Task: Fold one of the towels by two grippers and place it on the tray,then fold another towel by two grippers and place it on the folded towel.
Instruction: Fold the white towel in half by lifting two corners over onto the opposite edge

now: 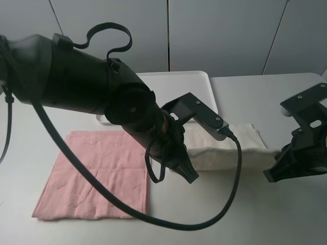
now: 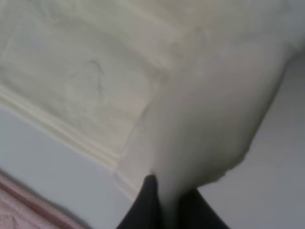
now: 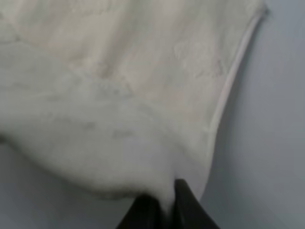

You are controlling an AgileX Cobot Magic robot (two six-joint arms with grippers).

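Looming closest is the thick black left arm (image 1: pixel 76 76), its cable (image 1: pixel 102 196) looping low over the pink towel (image 1: pixel 97 173), which lies flat and square on the surface (image 1: pixel 255 214). Beyond it the cream towel (image 1: pixel 225 145) sits on the surface just in front of the tray (image 1: pixel 173 74), not yet on it. It is still being doubled over into a long band, its long axis running side to side across the surface from one arm to the other, with the tray behind its long side.

Each end is pinched: the left gripper (image 1: pixel 186 172) is clamped narrow on the cloth at its end, and the right gripper (image 1: pixel 276 171) likewise; both wrist views show cream cloth squeezed between the dark fingertips (image 2: pixel 148 205).

My worry is the hold. Each grip seems to take only a thin bite near the edge, so a jerk or unequal lift could let one end slip and the fold go crooked. That trailing cable could also snag the pink towel and drag it askew
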